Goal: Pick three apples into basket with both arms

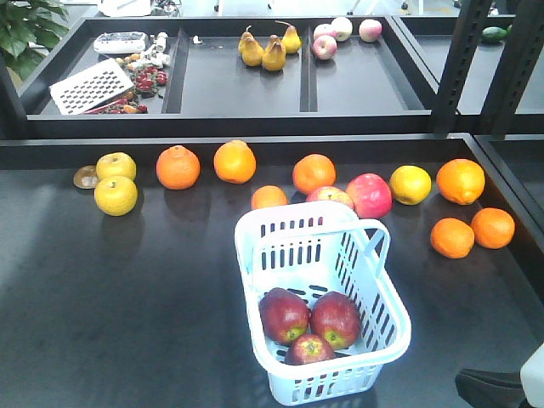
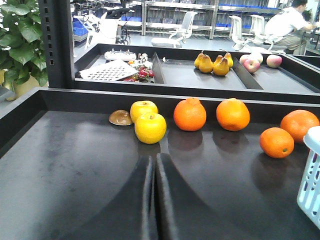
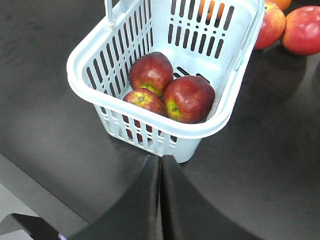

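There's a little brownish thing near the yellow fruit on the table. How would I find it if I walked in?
Start at the big black table and go to its far left corner, by the raised back edge. Two round yellow apples sit there, and the small flat brown dome-shaped object rests just left of them. It is the only dull brown, low, flattened thing among bright round fruit; I cannot tell what it is.

Bright, even overhead light fills all three views — soft, short shadows sit under the fruit, and the dark tabletop (image 2: 75, 165) carries a dull sheen with faint reflections. The light-blue basket (image 1: 374, 336) is nearly washed out to white in the front view. Focus is fairly sharp throughout — only the near foreground in both wrist views goes soft.
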Robot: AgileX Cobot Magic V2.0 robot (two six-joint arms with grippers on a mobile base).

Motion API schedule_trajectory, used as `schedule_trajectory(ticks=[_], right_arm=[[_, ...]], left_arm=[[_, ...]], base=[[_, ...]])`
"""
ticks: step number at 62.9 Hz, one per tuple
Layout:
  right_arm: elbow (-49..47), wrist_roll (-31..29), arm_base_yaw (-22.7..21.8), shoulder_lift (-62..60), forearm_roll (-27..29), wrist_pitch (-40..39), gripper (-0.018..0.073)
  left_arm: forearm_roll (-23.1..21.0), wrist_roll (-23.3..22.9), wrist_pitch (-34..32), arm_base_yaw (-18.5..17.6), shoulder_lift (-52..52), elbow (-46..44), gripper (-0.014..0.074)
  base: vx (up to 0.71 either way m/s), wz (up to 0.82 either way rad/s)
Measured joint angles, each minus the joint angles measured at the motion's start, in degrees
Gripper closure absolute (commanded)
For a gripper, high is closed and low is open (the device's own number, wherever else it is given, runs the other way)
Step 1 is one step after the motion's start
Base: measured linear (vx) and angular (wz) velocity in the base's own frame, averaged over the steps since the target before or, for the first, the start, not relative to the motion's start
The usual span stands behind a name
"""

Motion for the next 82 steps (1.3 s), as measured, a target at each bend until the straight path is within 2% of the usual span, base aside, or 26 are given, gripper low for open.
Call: schedule_trajectory(ticks=[73,82], right_arm=[[0.3,0.0,0.0,0.0,0.0,-0.2,0.0568],[4.0,3.0,0.0,-0.9,-0.9,-7.4,0.0568]], left_arm=[[0.0,0.0,-0.5,0.0,0.0,0.0,0.0603],[0.0,0.0,-0.5,0.0,0.0,0.0,0.0603]], base=[[0.0,0.0],[0.0,0.0]])
